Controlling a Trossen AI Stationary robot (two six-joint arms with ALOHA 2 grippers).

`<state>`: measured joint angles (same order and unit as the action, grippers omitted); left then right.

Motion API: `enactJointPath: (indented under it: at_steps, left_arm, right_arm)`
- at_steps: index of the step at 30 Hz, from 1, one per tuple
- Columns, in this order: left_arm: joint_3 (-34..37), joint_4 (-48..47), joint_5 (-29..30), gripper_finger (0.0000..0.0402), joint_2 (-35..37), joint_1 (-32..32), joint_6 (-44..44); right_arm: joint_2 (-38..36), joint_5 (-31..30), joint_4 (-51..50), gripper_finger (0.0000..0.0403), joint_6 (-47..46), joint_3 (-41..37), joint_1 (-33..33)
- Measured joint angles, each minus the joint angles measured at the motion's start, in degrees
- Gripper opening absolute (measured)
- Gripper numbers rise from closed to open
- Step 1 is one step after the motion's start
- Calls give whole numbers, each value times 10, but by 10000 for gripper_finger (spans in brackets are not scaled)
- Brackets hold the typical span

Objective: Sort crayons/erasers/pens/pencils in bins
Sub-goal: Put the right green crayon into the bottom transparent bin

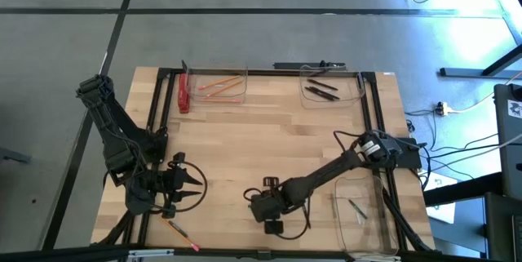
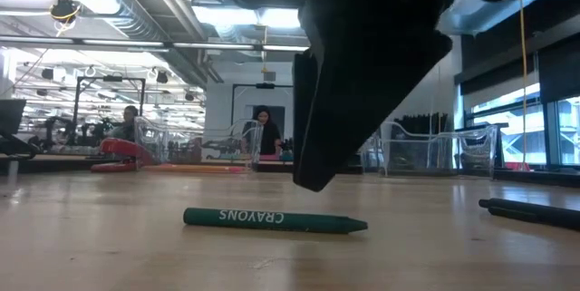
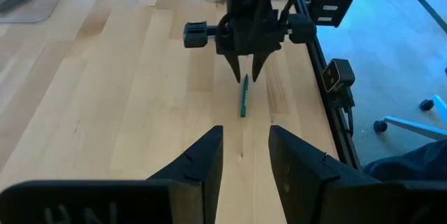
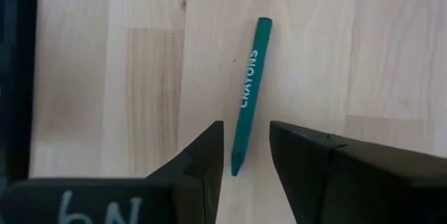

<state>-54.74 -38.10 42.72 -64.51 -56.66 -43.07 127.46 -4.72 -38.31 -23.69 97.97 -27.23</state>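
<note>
Overhead, we see the right gripper low over the table's near edge, the crayon hidden beneath it. The left gripper waits at the near left, jaws apart and empty. At the far edge, one bin holds pencils lying roughly crosswise, beside a red bar; a second bin holds black pens. A third bin sits at the near right.

At table height, we find the green crayon flat on the wood, long axis crosswise, tip to the right, its white "CRAYONS" print reading upside down. The right gripper's dark finger hangs just above it, not touching. A pen lies at right.

From the left wrist, we see the crayon lying lengthwise away from the camera, one end between the right gripper's tips.

From the right wrist, the crayon reads "CRAYONS" along its length, pointed tip between the parted fingers, which grip nothing.
</note>
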Motion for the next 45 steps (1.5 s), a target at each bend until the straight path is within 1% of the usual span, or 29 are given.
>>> enactJointPath:
  at_steps: [6,21,24,29,31,38,42,45]
  left_arm:
    - [0,0,0,110,0,0,0]
    - [0,0,-1,110,0,0,0]
    - [0,0,-2,110,0,0,0]
    - [0,0,-2,110,0,0,0]
    - [0,0,-2,110,0,0,0]
    - [0,0,-2,110,0,0,0]
    - [0,0,-2,110,0,0,0]
    - [0,0,-2,110,0,0,0]
  right_arm:
    - [4,-2,2,119,0,0,-4]
    - [44,-6,0,118,-1,4,-4]
    - [44,-4,-3,99,-1,3,-4]
    - [45,0,-5,33,-1,3,-3]
    - [45,0,-6,16,0,3,-3]
    - [45,1,-6,28,-2,2,-3]
    - [45,-9,-6,21,-42,2,-4]
    - [45,-25,-4,25,-60,1,-5]
